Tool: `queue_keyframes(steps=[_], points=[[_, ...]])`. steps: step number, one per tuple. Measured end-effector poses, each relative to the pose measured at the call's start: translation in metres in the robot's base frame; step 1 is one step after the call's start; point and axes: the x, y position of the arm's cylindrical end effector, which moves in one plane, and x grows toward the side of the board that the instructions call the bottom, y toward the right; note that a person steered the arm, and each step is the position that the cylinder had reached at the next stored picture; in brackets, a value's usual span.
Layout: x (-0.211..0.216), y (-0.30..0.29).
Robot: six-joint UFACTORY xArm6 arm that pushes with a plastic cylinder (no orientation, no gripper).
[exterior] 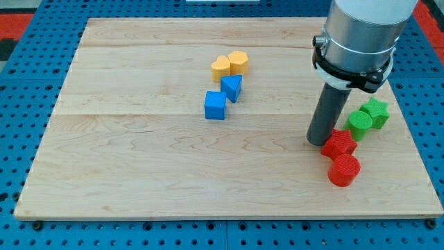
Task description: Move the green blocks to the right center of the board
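Note:
Two green blocks lie at the view's right, touching each other: a green round block (359, 123) and a green star-shaped block (377, 112) just to its upper right. My tip (318, 141) is the lower end of the dark rod, resting on the board left of the green round block. It stands right beside the left side of a red star-shaped block (339, 144), which lies below and left of the green round block.
A red cylinder (343, 170) lies below the red star block. A blue cube (215, 105) and blue triangular block (232, 87) sit near the board's middle, with two yellow-orange blocks (230, 64) above them. The wooden board (139, 153) is edged by blue pegboard.

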Motion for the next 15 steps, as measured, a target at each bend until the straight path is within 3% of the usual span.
queue_keyframes(steps=[2,4,5,6,7,8,9,10,11,12,14,15], points=[[-0.02,0.0],[-0.149,0.014],[-0.168,0.077],[-0.169,0.157],[-0.169,0.186],[-0.166,0.186],[-0.115,0.186],[-0.028,0.186],[-0.015,0.181],[-0.015,0.133],[-0.009,0.118],[-0.035,0.115]])
